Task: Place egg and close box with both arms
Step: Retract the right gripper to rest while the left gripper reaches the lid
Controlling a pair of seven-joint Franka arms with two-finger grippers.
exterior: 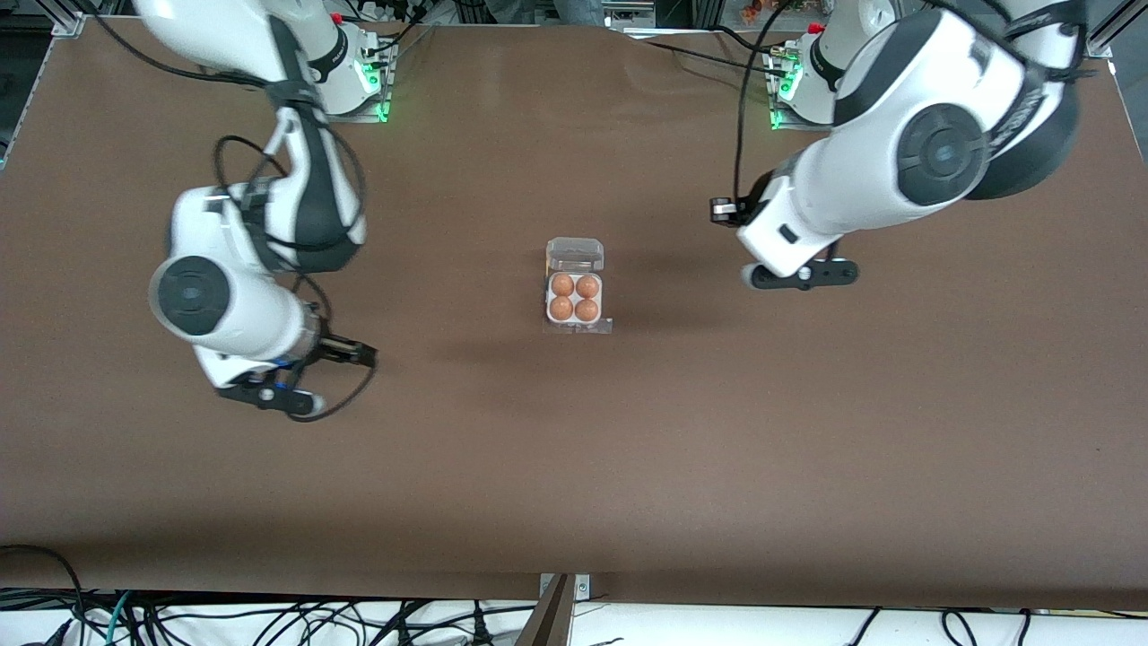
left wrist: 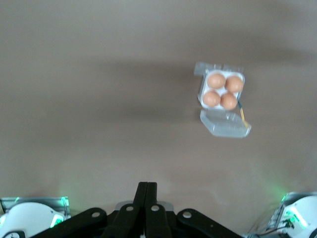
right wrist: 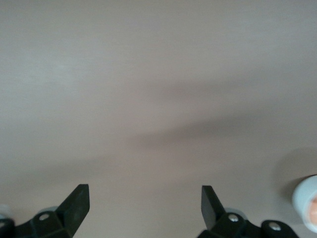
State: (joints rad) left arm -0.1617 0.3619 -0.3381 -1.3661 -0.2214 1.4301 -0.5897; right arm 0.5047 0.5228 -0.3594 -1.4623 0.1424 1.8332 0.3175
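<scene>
Arms flank the small clear-plastic egg carton at mid-table, its hinged lid open and all four cells filled with smooth orange-brown eggs. The left gripper, fingers pressed together and empty, hovers well apart from the carton; the right gripper hangs spread. Thin, flimsy lid likely wants gentle pressing at its free edge

Four eggs sat in the box mid-table, between my two arms, lid open.
</scene>
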